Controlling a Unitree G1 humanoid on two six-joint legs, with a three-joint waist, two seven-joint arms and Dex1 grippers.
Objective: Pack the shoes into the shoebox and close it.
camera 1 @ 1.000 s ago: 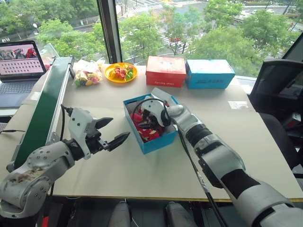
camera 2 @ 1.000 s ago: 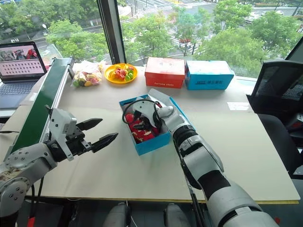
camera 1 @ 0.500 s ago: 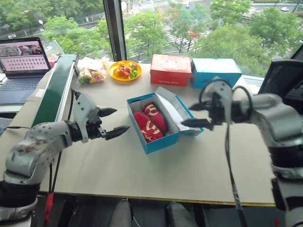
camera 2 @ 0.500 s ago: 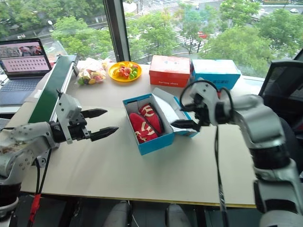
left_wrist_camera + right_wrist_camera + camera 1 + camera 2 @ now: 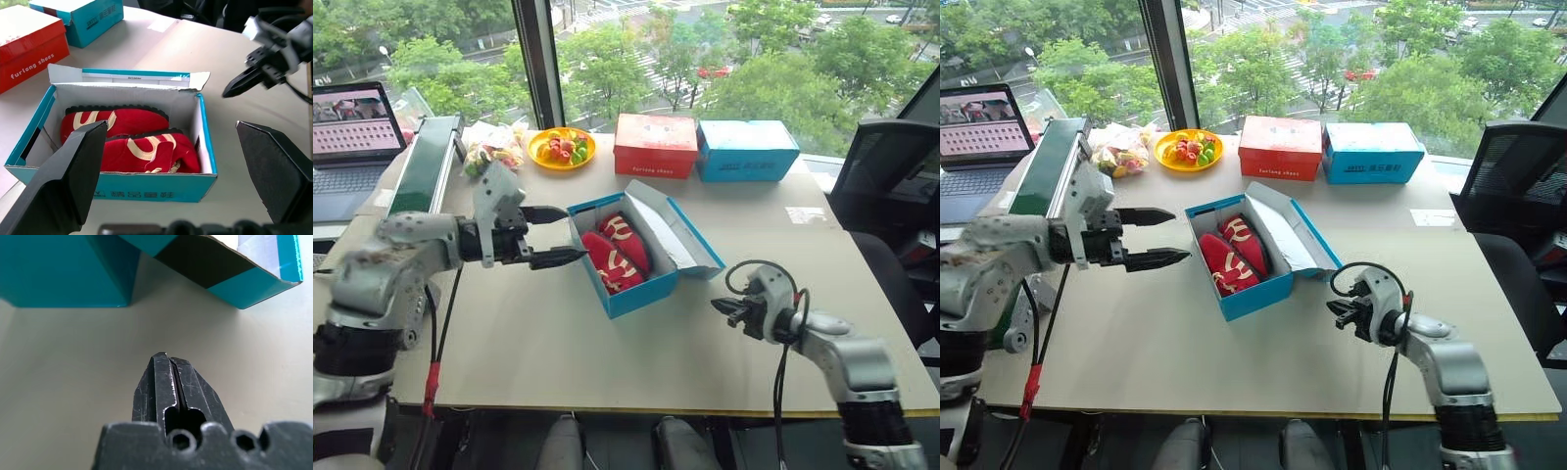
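The two red shoes [image 5: 618,254] with cream markings lie side by side inside the bright blue shoebox [image 5: 643,293] at the table's middle. Its hinged lid [image 5: 677,228] stands open, leaning away to the right. My left gripper [image 5: 572,233] hovers open just off the box's left end, fingers pointing at it, holding nothing. In the left wrist view the shoes [image 5: 128,139] sit between its spread fingers [image 5: 73,181]. My right gripper [image 5: 717,305] is low over the table to the right of the box, below the lid, shut and empty [image 5: 166,358].
At the table's back stand a red shoebox [image 5: 656,145] and another blue box [image 5: 747,150], with a yellow fruit plate [image 5: 562,149] and a sweets bag [image 5: 489,155]. A green conveyor [image 5: 421,166] and a laptop [image 5: 352,122] are left. A black chair [image 5: 886,176] stands right.
My right gripper left the box, swung right and down to the table and shut. My left gripper rose and came up to the box's left end, still open.
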